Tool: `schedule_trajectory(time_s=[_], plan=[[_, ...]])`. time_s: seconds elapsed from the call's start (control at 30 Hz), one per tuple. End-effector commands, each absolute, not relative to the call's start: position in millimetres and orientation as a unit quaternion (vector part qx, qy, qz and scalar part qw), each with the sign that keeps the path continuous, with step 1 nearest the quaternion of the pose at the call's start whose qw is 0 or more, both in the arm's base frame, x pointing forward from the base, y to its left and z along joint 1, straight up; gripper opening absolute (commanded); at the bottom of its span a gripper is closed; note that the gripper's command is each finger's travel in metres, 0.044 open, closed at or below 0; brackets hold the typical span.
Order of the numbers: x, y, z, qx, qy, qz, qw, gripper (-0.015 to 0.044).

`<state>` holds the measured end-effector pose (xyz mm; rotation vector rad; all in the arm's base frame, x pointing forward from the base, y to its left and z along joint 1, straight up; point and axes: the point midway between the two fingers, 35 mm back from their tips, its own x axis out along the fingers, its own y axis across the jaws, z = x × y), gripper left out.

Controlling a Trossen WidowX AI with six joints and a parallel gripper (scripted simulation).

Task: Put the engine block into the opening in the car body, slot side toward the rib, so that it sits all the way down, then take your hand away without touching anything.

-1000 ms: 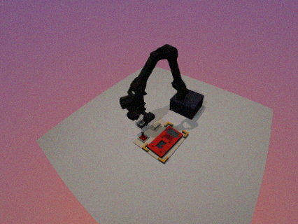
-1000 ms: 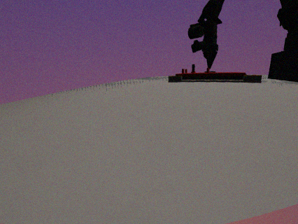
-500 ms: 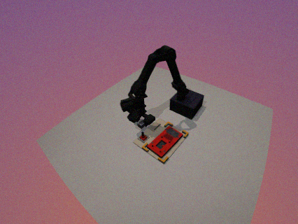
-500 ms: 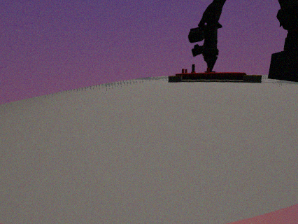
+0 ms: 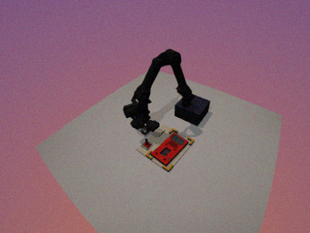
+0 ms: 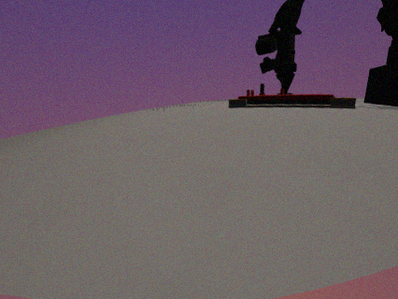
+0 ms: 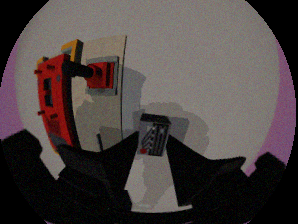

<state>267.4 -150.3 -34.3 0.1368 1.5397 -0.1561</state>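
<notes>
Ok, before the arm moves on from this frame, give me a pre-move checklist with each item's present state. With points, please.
1. Gripper [image 5: 146, 131] [image 7: 152, 136] shut on the engine block [image 7: 154, 136]: ok, the block sits between its fingers.
2. Car body [image 5: 169, 148] [image 7: 59, 102] within the yellow corner brackets [image 5: 167, 167] [image 7: 75, 49]: ok.
3. Opening in the car body [image 5: 166, 151] [image 7: 48, 92] free to receive the block: ok, nothing seen standing in it.
4. Block over that opening: not ok, it is off to the side, beyond the beige board [image 5: 142, 149] [image 7: 102, 120].
5. Slot side facing the rib: cannot tell.
</notes>
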Motion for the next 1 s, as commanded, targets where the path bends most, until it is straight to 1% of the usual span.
schedule_trajectory(time_s=[0.0,0.03,0.97], plan=[[267,-151,-34,0.060,0.696,-0.070,0.712,0.0026],[268,-151,-31,0.060,0.696,-0.070,0.712,0.0000],[270,-154,54,0.060,0.696,-0.070,0.712,0.0000]])
